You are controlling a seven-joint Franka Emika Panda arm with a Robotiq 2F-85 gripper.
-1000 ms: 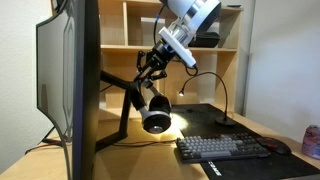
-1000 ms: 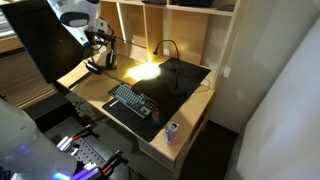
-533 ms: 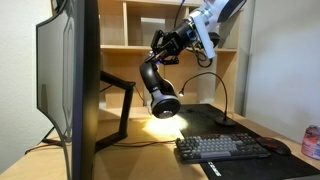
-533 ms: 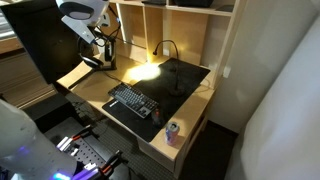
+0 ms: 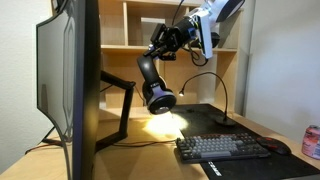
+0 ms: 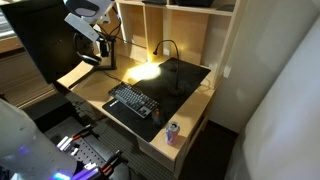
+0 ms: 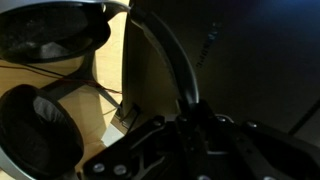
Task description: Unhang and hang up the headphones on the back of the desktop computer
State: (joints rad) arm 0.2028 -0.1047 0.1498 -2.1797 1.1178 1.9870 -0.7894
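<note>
The gripper is clamped on the top of the arched headband of the headphones and holds them in the air above the desk. The jaws are pressed against the headband from both sides. In the wrist view the headband runs as a dark arc up out of the gripper, with the two round earcups at the left of the picture.

In both exterior views the headphones hang free, earcups lowest, and touch nothing but the gripper. They are to the right of the desktop computer, near its back and beside its black angled stand arm, but apart from both.

A black keyboard lies on a dark mat at the near right of the desk. A gooseneck lamp stands behind the keyboard. A can stands at the right edge. An open wooden shelf stands at the far side.
</note>
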